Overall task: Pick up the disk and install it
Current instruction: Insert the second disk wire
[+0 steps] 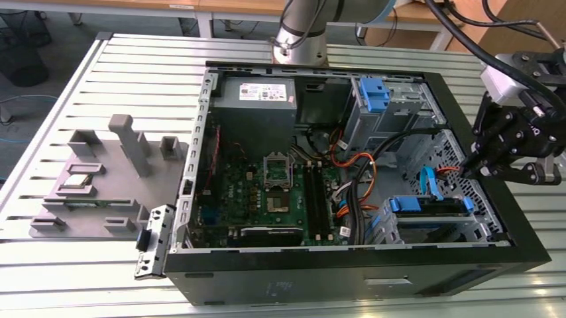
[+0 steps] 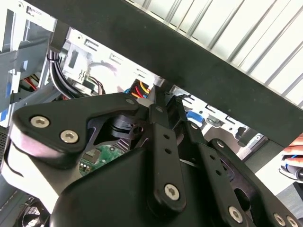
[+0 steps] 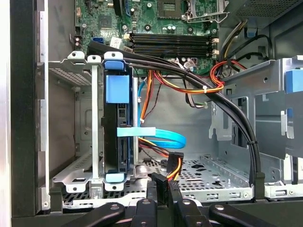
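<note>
The disk (image 3: 117, 137) sits edge-on in a slot of the metal drive cage (image 3: 80, 175), with its blue bracket tabs showing at both ends. In the exterior view the disk (image 1: 431, 207) lies in the cage at the case's near corner on the exterior view's right. My gripper (image 1: 475, 167) hovers over the case's edge on the exterior view's right, apart from the disk. Its black fingers (image 3: 152, 191) stand close together, holding the black plug of an orange-and-yellow cable. In the second wrist view the gripper (image 2: 158, 97) tapers to a tip.
The open black computer case (image 1: 292, 281) lies on a slatted table. Inside are the motherboard (image 1: 274, 192), a grey power-supply box (image 1: 256, 99), a second blue bracket (image 1: 376, 93) and thick black cables (image 3: 222, 101). A grey fixture (image 1: 97, 179) stands beside it. A hand (image 2: 294, 153) shows.
</note>
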Robot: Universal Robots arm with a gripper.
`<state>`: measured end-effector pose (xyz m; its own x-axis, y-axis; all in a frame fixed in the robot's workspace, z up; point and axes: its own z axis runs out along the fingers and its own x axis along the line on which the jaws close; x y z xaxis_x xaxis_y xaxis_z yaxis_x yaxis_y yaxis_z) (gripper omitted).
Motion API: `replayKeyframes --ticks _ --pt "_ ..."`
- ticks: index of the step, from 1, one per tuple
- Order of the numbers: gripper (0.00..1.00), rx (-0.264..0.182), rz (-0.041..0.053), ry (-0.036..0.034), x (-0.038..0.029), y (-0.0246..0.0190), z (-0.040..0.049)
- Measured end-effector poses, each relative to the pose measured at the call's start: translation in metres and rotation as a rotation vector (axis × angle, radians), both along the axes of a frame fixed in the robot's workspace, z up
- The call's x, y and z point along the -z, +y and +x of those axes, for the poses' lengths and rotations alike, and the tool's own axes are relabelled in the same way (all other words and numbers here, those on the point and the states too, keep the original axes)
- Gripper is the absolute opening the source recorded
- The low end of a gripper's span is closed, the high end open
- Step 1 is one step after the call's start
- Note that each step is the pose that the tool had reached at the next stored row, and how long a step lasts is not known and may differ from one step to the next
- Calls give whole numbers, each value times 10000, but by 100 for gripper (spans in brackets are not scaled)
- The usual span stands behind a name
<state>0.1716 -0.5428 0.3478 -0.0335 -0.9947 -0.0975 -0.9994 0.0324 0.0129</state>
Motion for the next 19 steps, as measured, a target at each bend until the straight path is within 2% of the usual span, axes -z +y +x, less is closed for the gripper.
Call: replayKeyframes --ticks 7,19 --pt "24 2 -5 -5 0 -1 -47" --pt "24 2 -4 -11 8 -13 -206"
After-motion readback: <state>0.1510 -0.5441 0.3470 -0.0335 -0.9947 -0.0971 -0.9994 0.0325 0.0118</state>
